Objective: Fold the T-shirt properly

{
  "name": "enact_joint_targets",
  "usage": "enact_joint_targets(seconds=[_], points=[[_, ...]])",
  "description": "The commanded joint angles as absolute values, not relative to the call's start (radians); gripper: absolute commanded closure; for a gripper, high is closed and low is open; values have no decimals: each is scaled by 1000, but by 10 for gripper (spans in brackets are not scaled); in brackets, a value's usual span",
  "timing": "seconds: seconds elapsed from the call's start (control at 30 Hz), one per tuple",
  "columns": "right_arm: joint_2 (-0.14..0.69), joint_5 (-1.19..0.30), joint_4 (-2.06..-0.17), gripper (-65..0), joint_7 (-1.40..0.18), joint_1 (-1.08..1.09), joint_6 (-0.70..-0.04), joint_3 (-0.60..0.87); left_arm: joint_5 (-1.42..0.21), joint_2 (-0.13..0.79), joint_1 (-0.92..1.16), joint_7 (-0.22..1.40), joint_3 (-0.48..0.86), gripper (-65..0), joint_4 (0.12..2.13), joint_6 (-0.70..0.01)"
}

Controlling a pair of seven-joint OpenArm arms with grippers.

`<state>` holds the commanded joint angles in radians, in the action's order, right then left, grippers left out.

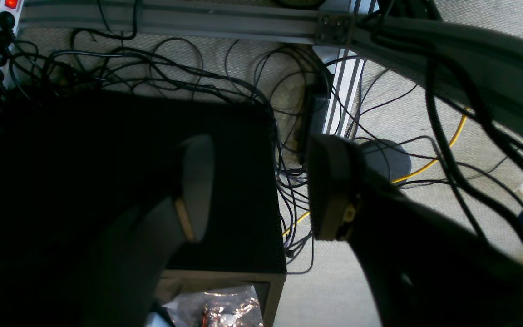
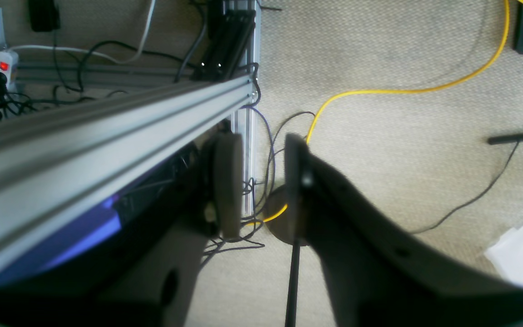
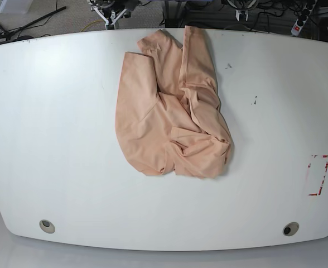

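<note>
- T-shirt, peach-pink soft cloth, short-sleeved (image 3: 172, 117): lies crumpled in a loose heap on the white table (image 3: 52, 123), nowhere near either set of jaws.
- Left gripper (image 1: 261, 186): jaws wide apart, empty; mostly a black box top between them, with some dark cables and carpet.
- Right gripper (image 2: 261, 181): jaws parted, empty; a yellow cable (image 2: 379, 91) on the floor runs behind them.
- Step, as I judge it: nothing started, both arms off the table.
- Next: bring both grippers over the shirt and spread it flat before any fold.

Plain peach shirt (image 3: 172, 117), no print, seen on a white bench (image 3: 58, 139) marked with small red-and-white tape (image 3: 318, 176). Beige carpet (image 2: 379, 150) is crossed by a yellow cable (image 2: 407, 91); black cables (image 1: 161, 72) elsewhere.
</note>
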<state>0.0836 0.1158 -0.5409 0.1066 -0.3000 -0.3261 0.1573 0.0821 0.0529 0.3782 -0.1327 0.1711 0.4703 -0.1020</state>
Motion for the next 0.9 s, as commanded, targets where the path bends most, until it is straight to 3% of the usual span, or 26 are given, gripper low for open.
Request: enact_joint_targets(seconds=[0.17, 0.77, 0.9], points=[[84, 108, -634, -144, 101, -386, -328, 157, 82, 48, 524, -133, 173, -300, 723, -102], [35, 105, -1207, -144, 65, -800, -334, 157, 81, 44, 923, -131, 173, -308, 1308, -102], [21, 105, -1330, -144, 65, -891, -334, 159, 79, 42, 1006, -131, 173, -351, 1428, -102]])
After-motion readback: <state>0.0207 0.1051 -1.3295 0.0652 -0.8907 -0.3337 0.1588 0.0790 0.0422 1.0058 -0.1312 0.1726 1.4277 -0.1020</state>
